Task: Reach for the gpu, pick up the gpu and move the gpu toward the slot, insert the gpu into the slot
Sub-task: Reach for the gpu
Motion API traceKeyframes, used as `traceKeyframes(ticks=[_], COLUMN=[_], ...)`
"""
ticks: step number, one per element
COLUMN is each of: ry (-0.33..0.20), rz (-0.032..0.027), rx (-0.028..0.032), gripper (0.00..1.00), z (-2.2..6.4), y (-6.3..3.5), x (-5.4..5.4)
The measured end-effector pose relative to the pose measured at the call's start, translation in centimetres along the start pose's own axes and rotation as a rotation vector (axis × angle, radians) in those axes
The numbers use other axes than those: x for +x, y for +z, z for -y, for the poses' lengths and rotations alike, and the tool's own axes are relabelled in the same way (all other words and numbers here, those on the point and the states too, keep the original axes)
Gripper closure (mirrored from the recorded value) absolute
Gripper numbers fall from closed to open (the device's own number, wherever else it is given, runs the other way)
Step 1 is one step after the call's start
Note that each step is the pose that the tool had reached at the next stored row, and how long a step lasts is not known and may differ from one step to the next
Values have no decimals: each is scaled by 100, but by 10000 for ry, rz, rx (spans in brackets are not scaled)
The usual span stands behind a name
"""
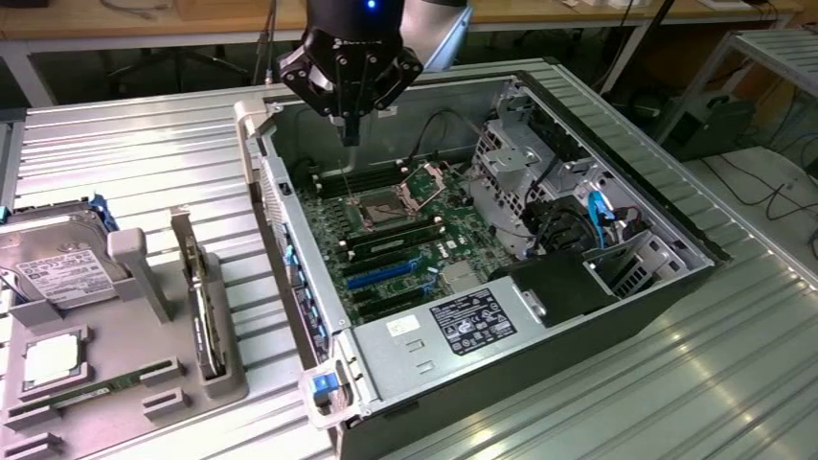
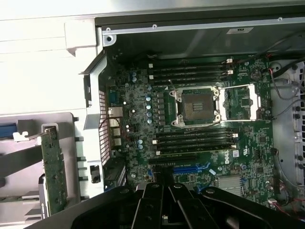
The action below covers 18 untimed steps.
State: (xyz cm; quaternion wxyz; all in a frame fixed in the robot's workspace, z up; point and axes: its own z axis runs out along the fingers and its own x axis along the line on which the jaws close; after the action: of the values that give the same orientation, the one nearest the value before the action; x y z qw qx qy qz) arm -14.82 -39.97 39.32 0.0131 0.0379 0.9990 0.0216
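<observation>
My gripper (image 1: 351, 134) hangs empty over the open computer case (image 1: 511, 412), fingers pressed together. I judge this as the reach step, which calls for crossing the case wall and spreading the fingers. The gpu (image 1: 202, 316) stands on edge in the grey holder (image 1: 217, 383) just beside the case, with a hard drive (image 1: 57, 264) farther out, and inside the case sits the motherboard (image 1: 397, 240) with its blue slot (image 1: 381, 276).

I can read one thing for sure: a white Dell logo (image 2: 232, 155) on the motherboard (image 2: 133, 109). The power supply label (image 1: 470, 324) and the hard drive label (image 1: 57, 268) have print too small for me to read.
</observation>
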Motion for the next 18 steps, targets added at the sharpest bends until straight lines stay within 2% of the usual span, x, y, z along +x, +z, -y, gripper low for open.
traceKeyframes(ticks=[18], ry=[1], rz=[0], rx=[0], gripper=[89], z=[18], y=[1], x=[141])
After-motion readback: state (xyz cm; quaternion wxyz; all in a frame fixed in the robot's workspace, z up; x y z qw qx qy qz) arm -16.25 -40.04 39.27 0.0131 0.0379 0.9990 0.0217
